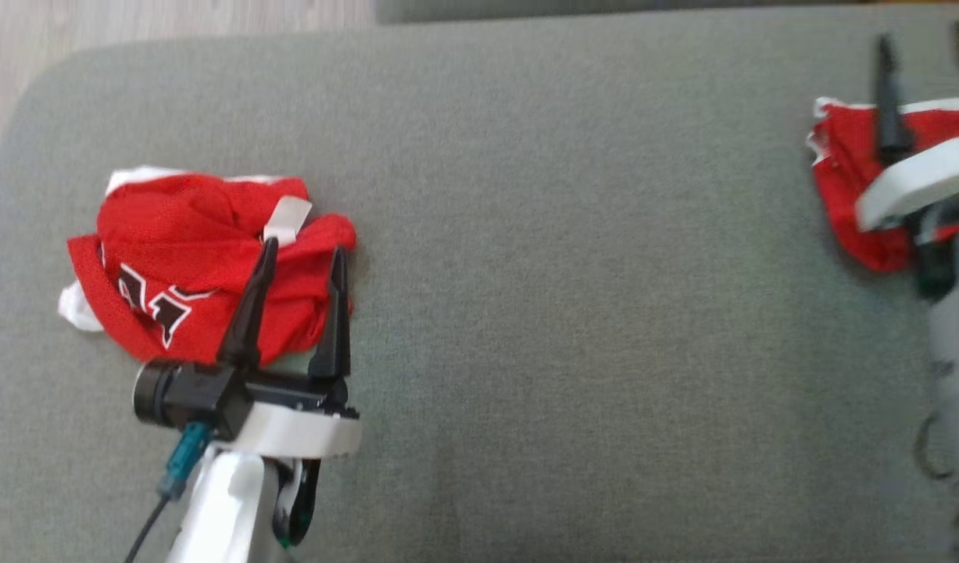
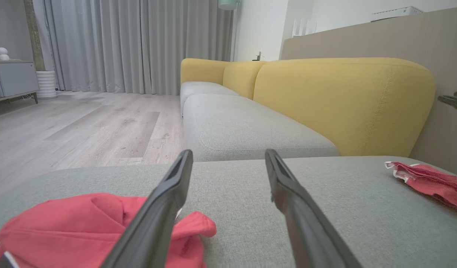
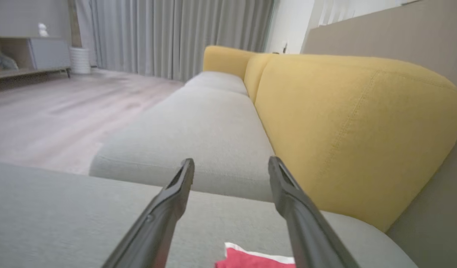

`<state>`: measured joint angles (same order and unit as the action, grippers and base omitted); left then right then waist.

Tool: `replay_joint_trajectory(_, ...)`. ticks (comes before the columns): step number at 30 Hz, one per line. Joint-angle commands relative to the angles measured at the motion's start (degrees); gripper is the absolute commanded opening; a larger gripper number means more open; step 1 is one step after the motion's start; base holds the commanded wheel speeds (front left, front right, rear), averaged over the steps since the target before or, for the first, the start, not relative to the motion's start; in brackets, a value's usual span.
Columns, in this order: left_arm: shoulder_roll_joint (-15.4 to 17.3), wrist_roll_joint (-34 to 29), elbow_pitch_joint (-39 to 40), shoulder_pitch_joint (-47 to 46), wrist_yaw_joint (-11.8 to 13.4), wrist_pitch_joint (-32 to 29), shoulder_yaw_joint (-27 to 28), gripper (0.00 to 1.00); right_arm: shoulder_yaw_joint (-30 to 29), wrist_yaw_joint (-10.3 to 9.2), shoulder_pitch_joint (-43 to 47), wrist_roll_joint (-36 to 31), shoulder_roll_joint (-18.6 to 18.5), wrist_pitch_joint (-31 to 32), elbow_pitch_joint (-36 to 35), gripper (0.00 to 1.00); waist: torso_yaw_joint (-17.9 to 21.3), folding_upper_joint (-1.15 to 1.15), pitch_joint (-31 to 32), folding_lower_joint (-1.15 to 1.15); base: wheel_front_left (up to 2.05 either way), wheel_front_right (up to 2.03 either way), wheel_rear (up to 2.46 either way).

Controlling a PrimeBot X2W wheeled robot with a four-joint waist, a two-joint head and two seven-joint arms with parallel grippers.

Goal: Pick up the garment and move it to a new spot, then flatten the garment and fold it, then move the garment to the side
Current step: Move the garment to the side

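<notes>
Since the red garment (image 1: 205,250) is sitting in a crumpled heap near the left edge of the grey cushion (image 1: 565,274), white trim and a bit of the number poking out, I'd say we're right at the start. This one hasn't been lifted, flattened or folded yet, so basically the whole job is left to do.

The left gripper (image 1: 304,247) is parked at the near side of the heap with its fingers apart and pointing over the cloth, nothing pinched between them. Can't tell if the tips actually touch the fabric. Looks to me like it's lining up the first grab.

Way over by the right edge there's a second red piece (image 1: 846,180), lying flatter, with the right gripper (image 1: 923,35) above it, fingers also spread and holding nothing. Plenty of bare cushion between the two for a new spot. Yellow sofa back (image 2: 343,100) beyond the far edge.
</notes>
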<state>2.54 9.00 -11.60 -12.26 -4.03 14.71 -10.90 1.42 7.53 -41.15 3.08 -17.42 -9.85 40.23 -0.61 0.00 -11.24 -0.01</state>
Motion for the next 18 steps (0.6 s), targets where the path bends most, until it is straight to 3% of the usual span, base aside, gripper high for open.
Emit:
replay_joint_trajectory(1, 0.33, -0.63, 1.78, -0.28, 0.42, 0.29, 2.51, 1.0, 1.1, -0.04, 1.06, 0.11, 1.57, -1.49, -3.78, 1.0, 0.86, 0.0, 1.96, 0.01, 0.0, 0.0, 0.0)
replay_joint_trajectory(6, 0.33, -1.25, 1.43, 1.52, 0.14, 0.29, 3.15, 1.0, -0.2, -0.04, 6.45, 2.53, 9.98, -3.88, -10.41, 1.0, 1.52, 0.0, 4.4, 0.01, 0.0, 0.0, 0.0)
replay_joint_trajectory(9, 0.33, -1.24, 1.54, 2.73, 0.13, 0.29, 3.89, 1.0, 0.01, -0.04, 11.13, 3.34, 12.97, -4.54, -13.29, 1.0, 1.95, 0.0, 5.23, 0.01, 0.0, 0.0, 0.0)
replay_joint_trajectory(18, 0.33, -0.04, 1.36, 6.48, 1.06, 0.29, 3.37, 1.0, 3.33, -0.04, 24.38, 9.55, 14.51, -5.11, -17.62, 1.0, 2.02, 0.0, 7.25, 0.01, 0.0, 0.0, 0.0)
